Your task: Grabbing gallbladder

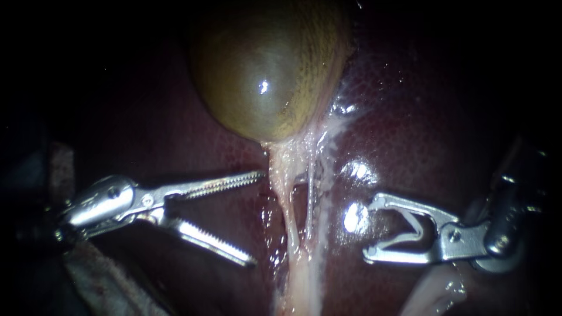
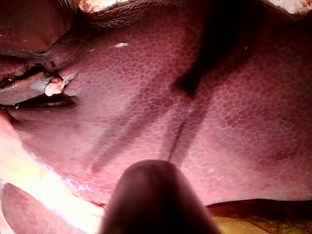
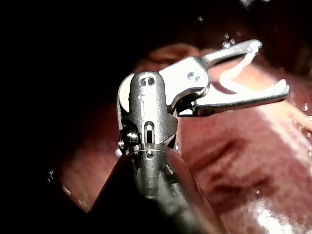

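Note:
The olive-brown gallbladder [image 1: 266, 70] bulges at the top centre of the endoscope view. Pale strands and thin tubes [image 1: 293, 199] run down from its neck. My left instrument [image 1: 256, 217] has its serrated jaws wide open just left of those strands, below the gallbladder. Its upper jaw's tip lies almost against the neck tissue, and nothing is gripped. My right instrument [image 1: 374, 228] stands right of the strands, jaws spread around a white clip [image 1: 413, 225] seated between them. The right wrist view shows that instrument [image 3: 270, 67] and clip [image 3: 234, 78] over liver. The left wrist view shows only a dark shaft [image 2: 156, 200].
Dark red glistening liver [image 1: 410, 117] surrounds the gallbladder and lies under both instruments. In the left wrist view the liver [image 2: 219, 122] carries the instruments' shadows. Pale fatty tissue [image 2: 44, 180] lies beside the shaft. A pale fold of tissue [image 1: 105, 275] sits under the left instrument.

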{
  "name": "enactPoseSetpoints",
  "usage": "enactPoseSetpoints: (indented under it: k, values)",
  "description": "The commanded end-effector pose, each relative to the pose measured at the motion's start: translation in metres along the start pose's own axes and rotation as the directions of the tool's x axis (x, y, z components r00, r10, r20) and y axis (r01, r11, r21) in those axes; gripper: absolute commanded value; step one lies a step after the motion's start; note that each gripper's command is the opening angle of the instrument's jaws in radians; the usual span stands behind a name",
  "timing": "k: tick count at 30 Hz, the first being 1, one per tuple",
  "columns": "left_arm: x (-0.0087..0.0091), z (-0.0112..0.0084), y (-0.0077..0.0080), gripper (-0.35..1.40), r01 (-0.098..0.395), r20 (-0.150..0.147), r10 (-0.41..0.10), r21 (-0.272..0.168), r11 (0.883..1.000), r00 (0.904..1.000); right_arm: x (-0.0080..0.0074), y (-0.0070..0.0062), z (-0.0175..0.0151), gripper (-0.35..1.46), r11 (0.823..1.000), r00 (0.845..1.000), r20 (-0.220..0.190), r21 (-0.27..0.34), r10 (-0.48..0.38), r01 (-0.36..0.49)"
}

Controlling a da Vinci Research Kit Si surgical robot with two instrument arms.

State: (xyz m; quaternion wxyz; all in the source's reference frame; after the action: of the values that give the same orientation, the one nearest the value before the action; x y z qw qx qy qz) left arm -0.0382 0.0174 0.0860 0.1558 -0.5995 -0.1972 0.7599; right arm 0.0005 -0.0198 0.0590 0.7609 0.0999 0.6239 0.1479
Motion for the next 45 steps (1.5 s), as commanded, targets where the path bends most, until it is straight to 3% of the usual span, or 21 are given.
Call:
enactPoseSetpoints:
  k: [1,6,12,15,18,21,27,30,32,37,41,45]
  values:
    - [0.0,0.0,0.0,1.13,0.0,0.0,0.0,0.001,1.0,1.0,0.0,0.0,0.0,0.6,1.0,1.0,0.0,0.0,0.0,0.0]
    - [0.0,-0.0001,0.0,1.13,0.006,0.0,-0.006,0.003,1.0,1.0,0.0,-0.0001,0.0,0.6,1.0,1.0,0.0,0.001,0.0,0.0]
    - [0.0,-0.0002,-0.0004,1.14,0.106,-0.005,-0.106,0.039,0.994,0.9943,0.0,-0.0001,0.0,0.6,1.0,1.0,0.0,0.001,0.0,0.0]
    - [0.0001,-0.0002,-0.0008,1.14,0.172,-0.02,-0.171,0.076,0.982,0.9851,0.0,-0.0001,0.0,0.6,1.0,1.0,0.0,0.001,0.0,0.0]
    - [0.0001,-0.0002,-0.0013,1.14,0.254,-0.04,-0.251,0.115,0.96,0.967,0.0,-0.0001,0.0,0.6,1.0,1.0,0.0,0.001,0.0,0.0]
    - [0.0,-0.0003,-0.0018,1.14,0.331,-0.06,-0.325,0.154,0.931,0.9437,0.0,-0.0001,0.0,0.6,1.0,1.0,0.0,0.001,0.0,0.0]
    - [-0.0004,-0.001,-0.0034,1.13,0.47,-0.107,-0.457,0.205,0.859,0.8829,0.0,-0.0001,0.0,0.6,1.0,1.0,0.0,0.001,0.0,0.0]
    - [-0.0007,-0.0016,-0.0042,1.09,0.548,-0.14,-0.53,0.221,0.807,0.8364,0.0,-0.0001,0.0,0.59,1.0,1.0,0.0,0.001,0.0,0.0]
    - [-0.001,-0.002,-0.0045,1.03,0.607,-0.165,-0.585,0.225,0.762,0.7944,0.0,-0.0001,0.0,0.59,1.0,1.0,0.0,0.0,0.0,0.0]
    - [-0.0018,-0.0021,-0.0055,0.93,0.699,-0.217,-0.665,0.234,0.676,0.715,0.0,-0.0001,0.0,0.59,1.0,1.0,0.0,0.0,0.0,0.0]
    - [-0.003,-0.0013,-0.0058,0.82,0.753,-0.248,-0.711,0.243,0.612,0.6583,0.0,-0.0001,0.0,0.59,1.0,1.0,0.0,0.0,-0.001,0.001]
    - [-0.0041,-0.0001,-0.0059,0.77,0.788,-0.256,-0.747,0.261,0.558,0.6134,-0.0001,0.0,0.0,0.59,1.0,1.0,0.0,0.0,-0.001,0.001]
